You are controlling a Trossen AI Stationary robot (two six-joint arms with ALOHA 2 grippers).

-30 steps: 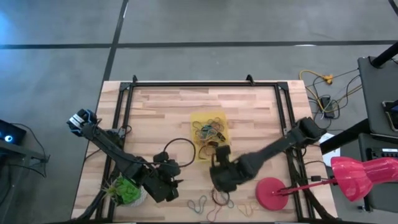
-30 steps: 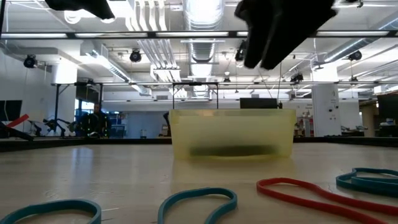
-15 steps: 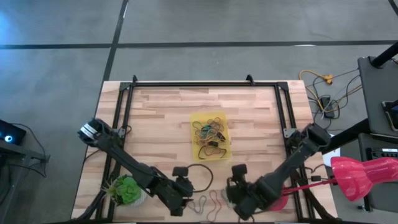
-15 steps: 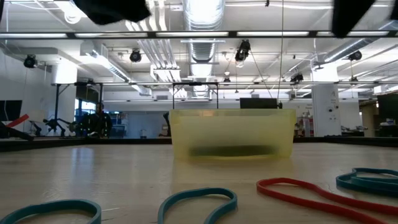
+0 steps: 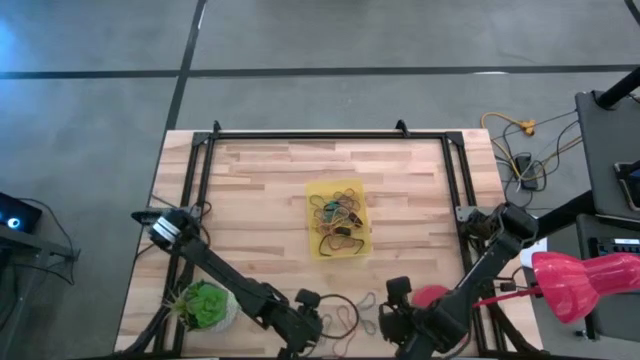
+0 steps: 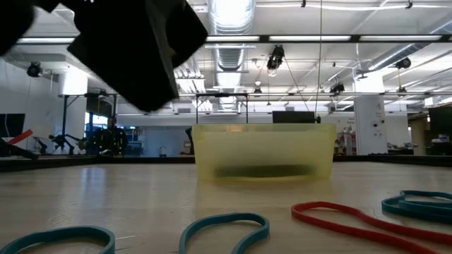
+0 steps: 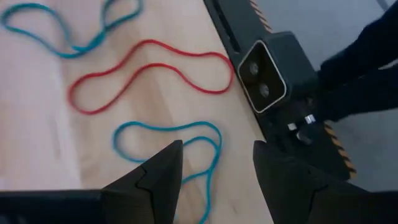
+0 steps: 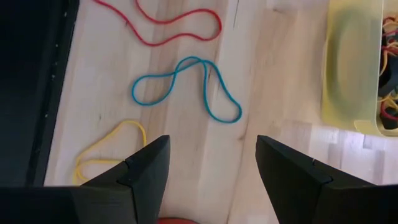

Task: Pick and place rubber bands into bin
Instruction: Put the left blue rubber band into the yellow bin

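The yellow bin [image 5: 338,218] stands mid-table and holds several coloured rubber bands [image 5: 335,212]. More bands lie loose on the wood by the near edge. A blue band [image 7: 168,140], a red one [image 7: 149,71] and another blue one [image 7: 68,28] show in the left wrist view. A blue band [image 8: 186,87], a red one [image 8: 168,25] and a yellow one [image 8: 106,149] show in the right wrist view. My left gripper [image 7: 217,146] is open above the blue band and touches nothing. My right gripper [image 8: 212,140] is open and empty above the bands, near the bin [image 8: 354,68].
A green plant ball [image 5: 205,305] sits at the near left. A red disc [image 5: 432,297] lies at the near right, beside my right arm. The low camera [image 7: 270,71] stands at the near edge. A black frame [image 5: 330,135] rims the table. Bare wood lies left of the bin.
Both arms have swung toward the table's near edge. My right gripper has left the bin's near end and now hangs over the loose bands. My left gripper has gone from beside the plant toward the right, over the same bands. The bands and the bin have stayed put.
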